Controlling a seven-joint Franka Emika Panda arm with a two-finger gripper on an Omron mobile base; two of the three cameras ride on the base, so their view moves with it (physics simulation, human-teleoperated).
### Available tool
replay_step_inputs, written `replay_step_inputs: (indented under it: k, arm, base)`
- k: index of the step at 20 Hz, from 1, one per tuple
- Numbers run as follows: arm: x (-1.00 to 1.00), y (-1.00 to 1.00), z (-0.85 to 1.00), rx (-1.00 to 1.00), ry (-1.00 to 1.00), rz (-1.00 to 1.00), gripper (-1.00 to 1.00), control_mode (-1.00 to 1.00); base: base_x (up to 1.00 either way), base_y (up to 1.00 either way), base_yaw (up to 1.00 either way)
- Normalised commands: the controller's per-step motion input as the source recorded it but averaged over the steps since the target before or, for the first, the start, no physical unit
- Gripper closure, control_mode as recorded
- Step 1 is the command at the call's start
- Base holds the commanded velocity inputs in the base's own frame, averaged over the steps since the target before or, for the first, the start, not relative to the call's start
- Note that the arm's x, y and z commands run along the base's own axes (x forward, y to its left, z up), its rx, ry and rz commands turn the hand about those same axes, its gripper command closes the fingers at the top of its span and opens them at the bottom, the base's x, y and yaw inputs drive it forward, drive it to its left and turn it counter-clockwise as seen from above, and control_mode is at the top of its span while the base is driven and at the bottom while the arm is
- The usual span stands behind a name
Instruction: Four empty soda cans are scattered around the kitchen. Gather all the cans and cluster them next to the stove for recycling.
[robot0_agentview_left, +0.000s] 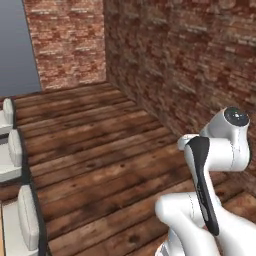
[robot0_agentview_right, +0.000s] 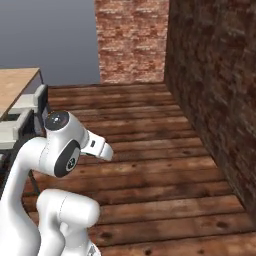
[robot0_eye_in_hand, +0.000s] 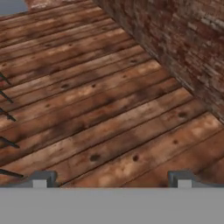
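The soda cans and the stove are out of view. My gripper (robot0_eye_in_hand: 111, 180) is open, its two grey fingertips (robot0_eye_in_hand: 41, 179) wide apart at the bottom of the hand view with nothing between them. It looks down over a bare brown plank floor (robot0_eye_in_hand: 100, 109). My white arm (robot0_agentview_left: 210, 165) is folded up in front of the base.
A red brick wall (robot0_agentview_left: 190, 65) runs along the right side and meets another brick wall (robot0_agentview_right: 132, 40) at the far end. White-cushioned chairs (robot0_agentview_left: 12, 155) line the left edge, beside a pale wooden tabletop (robot0_agentview_right: 15, 85). Thin dark chair legs (robot0_eye_in_hand: 6, 113) show at the hand view's left edge.
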Motion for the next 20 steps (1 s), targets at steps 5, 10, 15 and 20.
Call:
replay_step_inputs:
  k: [5,10,15,20]
  arm:
    - [0.00,0.00,0.00,0.00,0.00,0.00,-1.00,1.00]
    - [0.00,0.00,0.00,0.00,0.00,0.00,-1.00,1.00]
    - [0.00,0.00,0.00,0.00,0.00,0.00,-1.00,1.00]
    - [0.00,0.00,0.00,0.00,0.00,0.00,-1.00,1.00]
  base:
    - [1.00,0.00,0.52]
    - [1.00,-0.08,0.53]
    - [1.00,-0.58,0.42]
    - [0.73,-0.86,0.39]
